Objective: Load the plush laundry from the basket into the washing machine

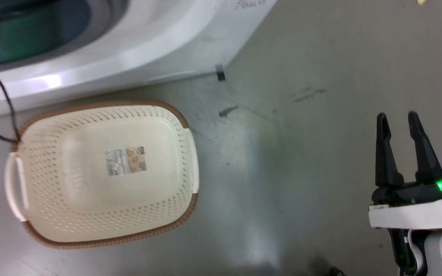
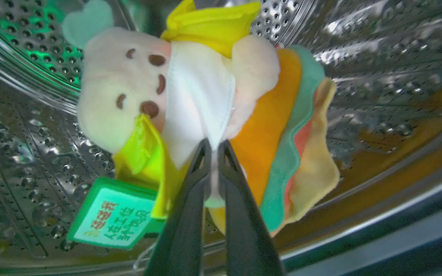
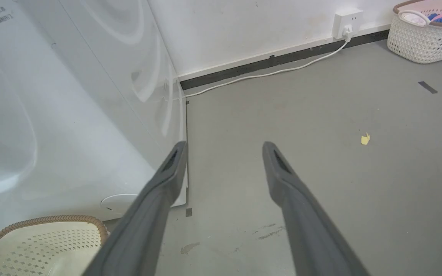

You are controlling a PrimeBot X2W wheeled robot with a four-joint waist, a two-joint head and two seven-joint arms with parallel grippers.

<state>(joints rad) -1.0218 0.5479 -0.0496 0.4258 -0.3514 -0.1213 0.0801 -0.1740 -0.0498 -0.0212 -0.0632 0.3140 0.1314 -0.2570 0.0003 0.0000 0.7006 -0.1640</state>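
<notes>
Room setting. Grey matt floor [image 3: 320,172], scuffed with dark marks [image 1: 307,94] and showing a pale patch of glare [image 1: 259,245]. White wall [image 3: 244,30] with a black skirting strip [image 3: 282,59]. A white socket [image 3: 347,19] sits just above it, its white cable [image 3: 267,73] trailing along the wall foot. By the wall stands a white woven hamper [image 3: 424,42] holding coloured cloth. A yellow scrap [image 3: 365,138] and a short dark tape strip [image 3: 427,87] lie on the floor.

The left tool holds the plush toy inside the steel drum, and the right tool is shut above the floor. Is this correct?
Not quite: the right tool is open, jaws apart above the floor, as the right wrist view shows. The left tool does hold the plush toy inside the steel drum.
</notes>
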